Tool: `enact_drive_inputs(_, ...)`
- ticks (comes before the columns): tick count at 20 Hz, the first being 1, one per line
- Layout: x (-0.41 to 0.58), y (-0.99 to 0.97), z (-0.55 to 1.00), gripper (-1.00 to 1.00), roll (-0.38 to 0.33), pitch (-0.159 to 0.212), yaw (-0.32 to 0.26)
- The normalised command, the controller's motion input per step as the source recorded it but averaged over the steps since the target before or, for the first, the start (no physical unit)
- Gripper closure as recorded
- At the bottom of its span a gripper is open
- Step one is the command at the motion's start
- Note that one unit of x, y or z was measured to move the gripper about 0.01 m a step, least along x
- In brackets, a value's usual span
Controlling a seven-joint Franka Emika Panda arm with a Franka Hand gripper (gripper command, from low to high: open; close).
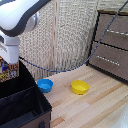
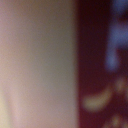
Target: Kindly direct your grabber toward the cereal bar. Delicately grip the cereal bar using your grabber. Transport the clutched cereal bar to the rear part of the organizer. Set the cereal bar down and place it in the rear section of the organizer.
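One item is in transit — the cereal bar, clamped upright in the pincer. Lower it straight into the organizer section directly beneath — release only once seated.

the organizer sits at the exterior view's left on the surface; the cereal bar stands above its rear section, under the hand. two bowls lie to its right, a drawer cabinet behind them.
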Motion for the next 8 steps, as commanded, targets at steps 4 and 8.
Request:
enact_drive_inputs(4,0.059,0.00,0.03,-1.00,0.000,0.045,-0.003)
enact_drive_inputs(8,0.088,-0.06,0.19,-1.00,0.017,0.070,-0.063)
